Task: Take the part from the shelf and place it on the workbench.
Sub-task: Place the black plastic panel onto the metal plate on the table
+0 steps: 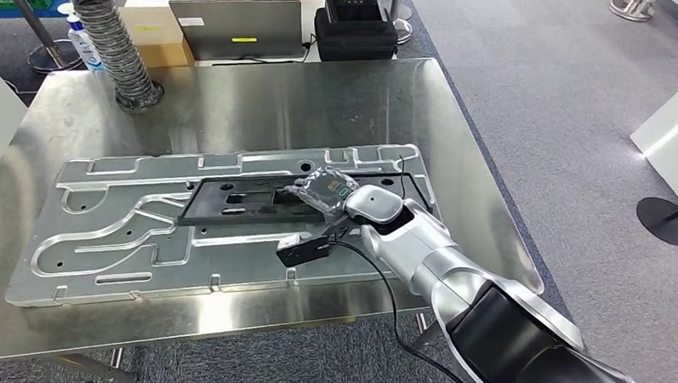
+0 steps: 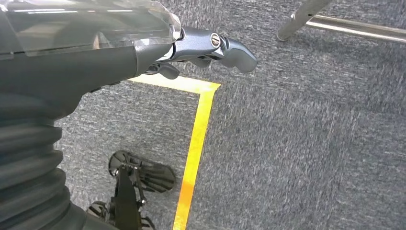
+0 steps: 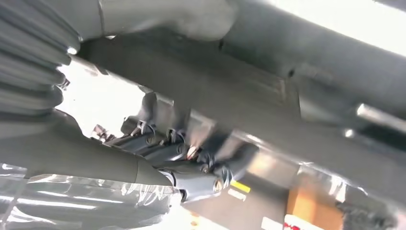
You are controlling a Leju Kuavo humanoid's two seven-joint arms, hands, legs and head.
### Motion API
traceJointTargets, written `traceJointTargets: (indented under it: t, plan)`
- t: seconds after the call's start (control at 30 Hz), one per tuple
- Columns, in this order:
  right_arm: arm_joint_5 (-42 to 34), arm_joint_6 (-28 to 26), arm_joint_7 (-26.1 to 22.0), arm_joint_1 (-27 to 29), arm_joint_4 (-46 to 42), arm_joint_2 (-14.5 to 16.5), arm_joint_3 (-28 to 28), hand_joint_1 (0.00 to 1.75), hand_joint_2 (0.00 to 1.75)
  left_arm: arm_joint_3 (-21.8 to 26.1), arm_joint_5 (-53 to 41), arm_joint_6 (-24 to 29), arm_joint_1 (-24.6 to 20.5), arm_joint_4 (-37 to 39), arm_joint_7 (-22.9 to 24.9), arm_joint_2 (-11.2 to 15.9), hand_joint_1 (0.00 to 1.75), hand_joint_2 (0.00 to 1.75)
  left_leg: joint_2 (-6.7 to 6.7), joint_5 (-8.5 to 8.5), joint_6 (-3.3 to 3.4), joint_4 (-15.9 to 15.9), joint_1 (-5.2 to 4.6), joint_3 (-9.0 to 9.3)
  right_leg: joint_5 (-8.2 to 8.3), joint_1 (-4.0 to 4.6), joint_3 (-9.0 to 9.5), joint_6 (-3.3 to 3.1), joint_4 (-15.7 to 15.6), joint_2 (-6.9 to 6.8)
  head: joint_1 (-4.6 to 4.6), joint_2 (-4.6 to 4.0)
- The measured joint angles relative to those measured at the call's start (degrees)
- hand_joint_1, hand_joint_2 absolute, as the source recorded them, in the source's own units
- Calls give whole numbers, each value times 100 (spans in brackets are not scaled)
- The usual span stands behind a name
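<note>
Head view: right robot hand [image 1: 325, 191] grasps the black flat part [image 1: 242, 202], which lies on the embossed metal plate [image 1: 104, 234] on the steel counter [image 1: 262, 99]. Right wrist view: dark fingers [image 3: 191, 158] curl beneath the part's edge, a contact hidden from above by the hand's plastic wrap. Left wrist view: left robot hand [image 2: 143, 52] hangs above grey carpet [image 2: 297, 143] and yellow floor tape [image 2: 194, 153], fingers curled, grasping nothing.
</note>
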Motion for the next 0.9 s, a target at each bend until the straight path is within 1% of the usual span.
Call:
traceJointTargets:
  t: [0.03,0.07,0.1,0.13,0.17,0.2,0.27,0.3,0.33,0.37,0.4,0.43,0.47,0.5,0.53,0.57,0.6,0.63,0.67,0.7,0.77,0.8,0.83,0.87,0.9]
  plan:
    - [-1,-12,-3,16,4,0,1,0,0,-2,-1,6,1,0,-7,0,0,87,-5,-3,-5,1,0,7,188,-1,130,-17,-292,0,0,0]
    - [-3,-27,-7,18,5,0,1,0,0,-3,-2,16,1,1,-15,-1,0,44,-9,-9,-14,1,-1,16,408,3,338,-45,-724,0,0,0]
    - [-8,-57,-18,12,5,1,1,0,0,-5,-2,29,-1,0,-25,-3,0,0,-12,-18,-31,6,-10,19,571,19,542,-73,-1146,0,0,0]
    - [-20,-102,-39,5,5,2,1,0,0,-6,-1,44,-1,0,-34,-6,0,0,-14,-25,-52,7,-18,21,672,36,688,-99,-1449,0,0,0]
    - [-39,-157,-71,4,4,3,0,0,0,-7,3,59,2,0,-41,-9,0,0,-15,-31,-79,8,-25,21,703,53,760,-120,-1606,1,0,0]
    - [-64,-229,-112,6,2,4,-2,0,0,-8,9,67,6,1,-43,-11,0,0,-15,-32,-112,1,-30,21,690,71,770,-137,-1643,3,0,0]
    - [-123,-375,-199,13,-22,11,-13,0,0,-8,25,76,14,1,-43,-10,0,0,-12,-49,-181,-7,-21,34,713,57,787,-195,-1687,6,0,0]
    - [-157,-451,-244,13,-46,21,-26,0,0,-8,35,79,16,1,-42,-9,0,0,-9,-106,-211,57,-16,14,726,43,807,-228,-1718,5,-1,0]
    - [-198,-527,-297,14,-83,34,-47,0,0,-8,47,81,17,1,-38,-9,0,0,-7,-222,-234,231,-13,-55,738,27,827,-258,-1749,2,-1,0]
    - [-247,-604,-357,22,-129,47,-75,0,0,-8,62,85,19,1,-31,-9,0,0,-4,-393,-251,532,-8,-186,740,23,842,-278,-1763,-1,-1,0]
    - [-301,-695,-426,37,-183,56,-109,0,0,-8,74,89,25,1,-24,-9,0,0,-4,-583,-267,929,-9,-368,736,27,845,-293,-1764,-2,-2,0]
    - [-358,-798,-494,65,-248,60,-148,0,0,-8,84,91,37,1,-18,-9,0,0,-4,-734,-281,1315,-9,-552,731,33,847,-302,-1762,-3,-2,0]
    - [-425,-916,-563,101,-324,61,-194,0,0,-8,94,92,55,1,-16,-9,0,0,-4,-795,-291,1567,-8,-680,726,38,850,-308,-1758,-1,-2,0]
    - [-505,-1047,-633,139,-418,57,-248,0,0,-8,105,92,72,1,-16,-9,0,0,-3,-743,-296,1603,-8,-707,719,39,854,-310,-1750,2,-2,0]
    - [-594,-1168,-702,174,-533,48,-312,0,0,-8,115,92,86,0,-17,-8,0,0,-1,-587,-294,1400,-7,-618,709,37,860,-304,-1739,7,-2,0]
    - [-694,-1272,-772,204,-668,32,-385,0,0,-8,129,92,92,0,-20,-7,0,0,2,-367,-286,1013,-6,-437,692,34,867,-292,-1721,12,-1,0]
    - [-813,-1371,-840,235,-829,2,-470,0,0,-8,151,90,93,0,-23,-5,0,0,4,-204,-273,610,-12,-233,670,42,868,-271,-1696,15,-1,0]
    - [-947,-1463,-906,282,-1025,-55,-571,0,0,-8,178,86,93,0,-31,-3,0,0,1,-92,-244,291,-20,-78,650,52,864,-246,-1672,17,-1,0]
    - [-1097,-1569,-959,354,-1267,-137,-696,0,0,-8,218,77,100,0,-44,-2,0,0,-4,-47,-213,102,-29,14,637,64,859,-220,-1654,14,-1,0]
    - [-1256,-1693,-996,453,-1560,-250,-849,0,0,-6,270,65,118,0,-67,-2,0,0,-12,-66,-177,52,-38,39,632,76,855,-194,-1648,10,-1,0]
    - [-1514,-1830,-1017,701,-2310,-543,-1262,0,0,3,377,28,186,1,-138,-2,0,0,-27,-51,-98,34,-32,32,616,71,862,-135,-1642,-3,-1,0]
    - [-1587,-1826,-1017,813,-2693,-695,-1490,0,0,8,419,10,225,0,-174,-2,0,0,-31,-44,-57,23,-24,34,564,64,842,-99,-1584,-7,-1,0]
    - [-1625,-1778,-1021,906,-3050,-839,-1717,0,0,13,448,-6,258,0,-203,-2,0,0,-32,-36,-18,11,-16,37,453,55,772,-63,-1422,-8,-1,0]
    - [-1630,-1726,-1025,985,-3335,-960,-1912,0,0,15,465,-17,285,0,-220,-1,0,0,-30,-31,10,3,-11,39,286,44,637,-29,-1132,-7,0,0]
    - [-1624,-1688,-1028,1059,-3562,-1054,-2074,0,0,17,475,-24,307,-1,-229,-1,0,0,-28,-33,26,3,-13,37,94,37,449,-3,-743,-7,0,0]
